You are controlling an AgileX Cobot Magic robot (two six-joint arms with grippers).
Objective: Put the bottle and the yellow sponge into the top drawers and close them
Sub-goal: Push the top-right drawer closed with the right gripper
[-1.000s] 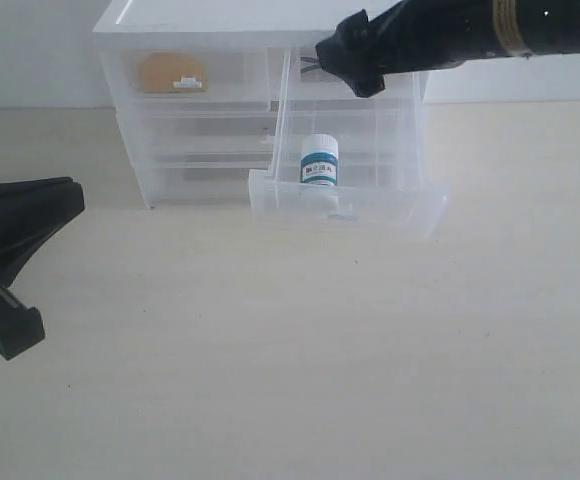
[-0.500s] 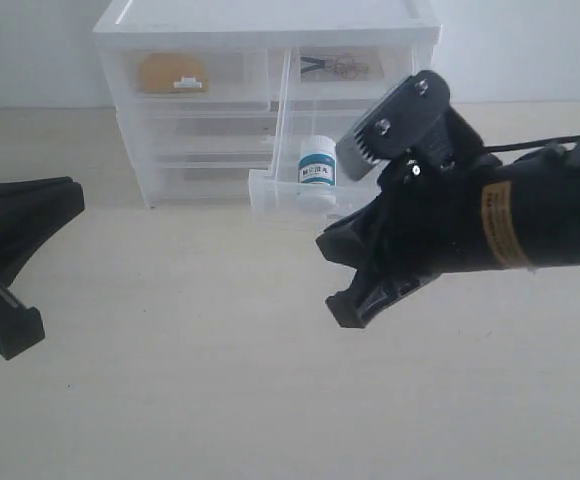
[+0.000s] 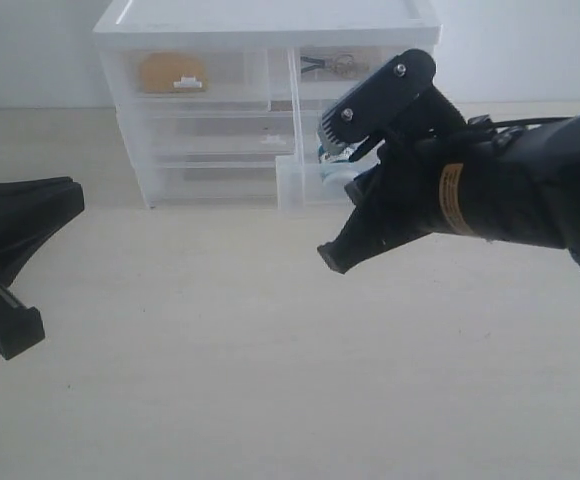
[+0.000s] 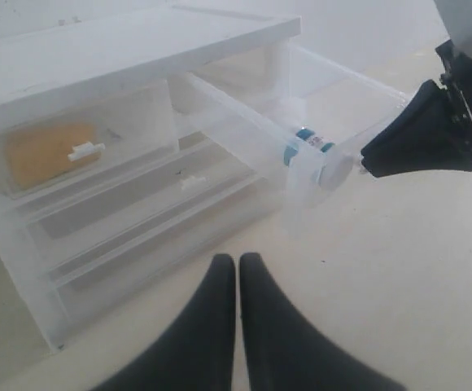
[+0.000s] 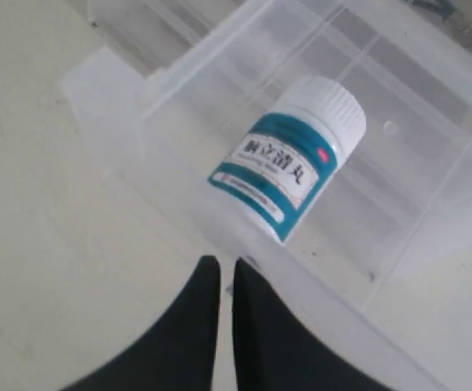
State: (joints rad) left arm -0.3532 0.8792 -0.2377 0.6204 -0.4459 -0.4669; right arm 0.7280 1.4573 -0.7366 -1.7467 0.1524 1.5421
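The bottle (image 5: 289, 167), white-capped with a teal label, lies on its side inside the pulled-out top right drawer (image 5: 122, 106). In the exterior view only a teal sliver of the bottle (image 3: 326, 152) shows behind my right arm. My right gripper (image 5: 221, 265) is shut and empty, with its tips at the outside of the drawer's front wall (image 3: 292, 185). The yellow sponge (image 3: 173, 73) lies in the closed top left drawer (image 3: 220, 75). My left gripper (image 4: 238, 261) is shut on nothing and is held high at the left (image 3: 75, 195), well away from the cabinet.
The white-topped cabinet (image 3: 260, 15) stands at the back, with full-width translucent drawers (image 3: 210, 135) below the top row. A small dark metal item (image 3: 335, 65) shows in the top right slot. Light wooden table (image 3: 220, 340) spreads in front.
My right arm came down from above the cabinet to the front of the open drawer. The drawer has slid partway back into the cabinet. The left arm stayed still.
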